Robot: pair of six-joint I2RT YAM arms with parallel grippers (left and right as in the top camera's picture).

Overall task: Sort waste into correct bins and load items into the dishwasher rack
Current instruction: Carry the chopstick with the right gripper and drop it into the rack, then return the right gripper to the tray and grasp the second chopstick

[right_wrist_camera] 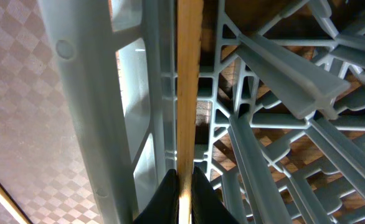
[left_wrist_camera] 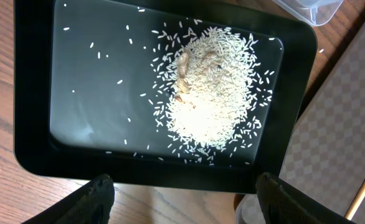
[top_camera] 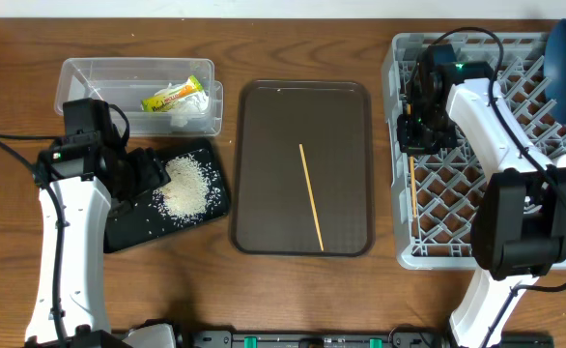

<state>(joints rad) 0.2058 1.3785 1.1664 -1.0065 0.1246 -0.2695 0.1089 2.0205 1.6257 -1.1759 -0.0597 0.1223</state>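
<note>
**Overhead:** rack (top_camera: 486, 164) at far right. Right gripper (top_camera: 413, 135) is over its left wall, with a chopstick (top_camera: 413, 188) below. Second chopstick (top_camera: 311, 196) lies on the brown tray (top_camera: 264, 193), left of the rack.

**Left wrist:** left gripper (left_wrist_camera: 182, 193) is spread and empty, above rice (left_wrist_camera: 210, 106) in the black tray (left_wrist_camera: 33, 93), far left of the rack.

**Right wrist:** jaws pinch the chopstick along the rack wall. Risk: if released here, it may slip through the lattice.

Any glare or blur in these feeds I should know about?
Overhead: evenly lit and sharp. Left wrist: rice crisp, dull sheen on the black tray, fingertips blurred. Right wrist: chopstick and rack slightly soft up close, pincer tips dark and out of focus.
</note>
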